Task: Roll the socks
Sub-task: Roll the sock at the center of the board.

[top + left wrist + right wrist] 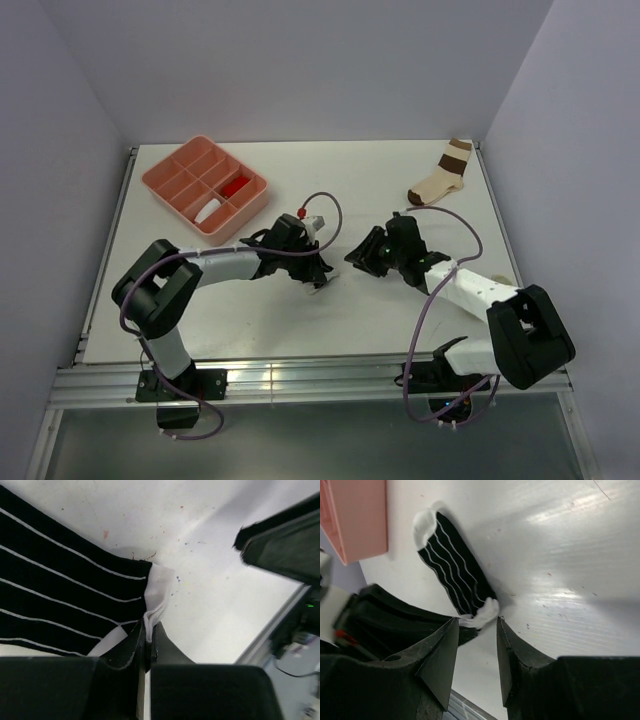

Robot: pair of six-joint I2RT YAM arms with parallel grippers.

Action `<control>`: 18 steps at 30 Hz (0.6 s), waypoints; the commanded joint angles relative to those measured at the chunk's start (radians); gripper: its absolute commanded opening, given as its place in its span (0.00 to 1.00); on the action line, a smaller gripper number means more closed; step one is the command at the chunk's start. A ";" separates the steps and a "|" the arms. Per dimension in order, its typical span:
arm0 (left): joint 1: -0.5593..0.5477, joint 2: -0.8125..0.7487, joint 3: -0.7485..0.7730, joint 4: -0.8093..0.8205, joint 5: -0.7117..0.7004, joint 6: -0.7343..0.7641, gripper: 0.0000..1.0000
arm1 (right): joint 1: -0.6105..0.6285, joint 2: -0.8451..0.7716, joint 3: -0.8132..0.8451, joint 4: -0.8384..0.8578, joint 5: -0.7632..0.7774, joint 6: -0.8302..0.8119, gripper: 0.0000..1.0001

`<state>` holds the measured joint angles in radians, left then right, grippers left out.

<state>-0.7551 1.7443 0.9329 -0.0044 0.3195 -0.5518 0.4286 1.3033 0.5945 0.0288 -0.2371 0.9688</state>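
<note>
A black sock with thin white stripes [452, 565] lies stretched flat on the white table. My left gripper [149, 630] is shut on its white end [159, 592]. My right gripper [477, 622] is open, its jaws still short of that same white end [487, 612]. From above, the two grippers face each other at mid-table, left [320, 275] and right [362, 255], and hide most of the sock. Two more rolled socks sit in separate tray compartments, one white [208, 210] and one showing red [237, 186].
The pink divided tray [165, 178] stands at the back left, and its corner [360, 515] lies close beyond the striped sock's far end. A cream sock with brown bands [445, 175] lies at the back right. A pale lump [505, 280] rests by the right arm.
</note>
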 commanded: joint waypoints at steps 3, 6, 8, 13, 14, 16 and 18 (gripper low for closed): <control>0.063 0.006 0.009 0.076 0.194 -0.137 0.00 | 0.021 -0.053 -0.056 0.088 0.033 -0.054 0.43; 0.091 0.041 0.009 0.090 0.243 -0.180 0.00 | 0.033 -0.045 -0.084 0.123 0.032 -0.050 0.43; 0.103 0.060 0.012 0.096 0.262 -0.195 0.00 | 0.048 -0.029 -0.100 0.161 0.024 -0.044 0.43; 0.115 0.093 0.041 0.064 0.265 -0.214 0.00 | 0.087 0.028 -0.127 0.243 0.021 0.011 0.43; 0.120 0.103 0.043 0.060 0.268 -0.220 0.00 | 0.097 0.046 -0.134 0.276 0.018 0.021 0.43; 0.126 0.110 0.044 0.058 0.268 -0.235 0.00 | 0.101 0.063 -0.137 0.295 0.024 0.045 0.42; 0.138 0.118 0.035 0.067 0.273 -0.264 0.00 | 0.102 0.085 -0.140 0.299 0.031 0.057 0.41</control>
<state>-0.6338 1.8530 0.9432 0.0414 0.5571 -0.7666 0.5220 1.3682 0.4641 0.2424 -0.2279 0.9913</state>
